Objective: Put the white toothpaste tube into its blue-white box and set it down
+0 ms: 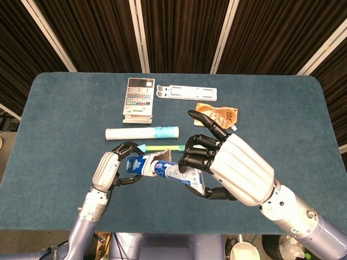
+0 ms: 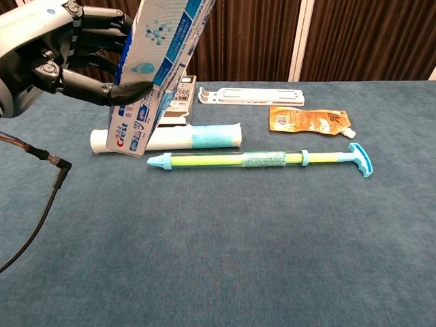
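Hands raised mid-table: L hand [image 1: 111,169] grips box [image 1: 142,165]; R hand [image 1: 230,165] pinches tube [image 1: 181,176].

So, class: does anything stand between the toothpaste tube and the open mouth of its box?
Nothing visible does. The right hand holds the toothpaste tube with its tip at the mouth of the box, which the left hand grips above the table.

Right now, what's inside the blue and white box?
The white toothpaste tube pokes into the open end of the blue-white box. The left robot hand holds the box; the right robot hand holds the tube. How far in it goes is hidden.
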Robot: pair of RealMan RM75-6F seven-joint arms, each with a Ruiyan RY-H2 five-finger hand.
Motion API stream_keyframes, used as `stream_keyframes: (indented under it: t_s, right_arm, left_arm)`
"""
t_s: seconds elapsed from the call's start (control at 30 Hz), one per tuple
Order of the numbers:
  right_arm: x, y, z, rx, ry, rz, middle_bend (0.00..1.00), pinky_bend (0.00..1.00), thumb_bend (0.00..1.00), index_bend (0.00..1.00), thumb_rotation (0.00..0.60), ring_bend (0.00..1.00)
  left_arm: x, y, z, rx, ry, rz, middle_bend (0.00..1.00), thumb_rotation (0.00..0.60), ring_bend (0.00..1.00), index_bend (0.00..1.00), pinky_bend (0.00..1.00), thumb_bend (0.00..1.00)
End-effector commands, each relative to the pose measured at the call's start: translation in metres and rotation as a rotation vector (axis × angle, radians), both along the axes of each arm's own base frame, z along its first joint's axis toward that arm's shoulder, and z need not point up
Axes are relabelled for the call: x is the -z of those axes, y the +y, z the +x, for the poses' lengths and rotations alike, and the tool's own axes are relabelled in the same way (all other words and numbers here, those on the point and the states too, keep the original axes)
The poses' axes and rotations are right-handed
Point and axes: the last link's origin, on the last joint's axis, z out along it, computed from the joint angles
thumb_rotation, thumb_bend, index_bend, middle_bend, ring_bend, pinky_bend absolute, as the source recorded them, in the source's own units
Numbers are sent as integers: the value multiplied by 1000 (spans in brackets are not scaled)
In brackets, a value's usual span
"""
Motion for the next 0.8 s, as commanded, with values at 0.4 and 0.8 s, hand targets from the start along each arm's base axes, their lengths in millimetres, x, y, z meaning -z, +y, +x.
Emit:
stream_keyframes:
  t_s: [0.4, 0.8]
  right_arm:
    - [7, 0, -4, 14, 4, 18, 729, 0, 874, 756, 600, 386]
    - [20, -1, -10, 34, 11, 51, 729, 0, 875, 755, 600, 386]
  left_arm:
    - [0, -3, 10, 32, -18, -6, 417, 600, 258, 445, 332, 337]
    - [-4, -8, 15, 44, -70, 7, 422, 600, 258, 445, 332, 337]
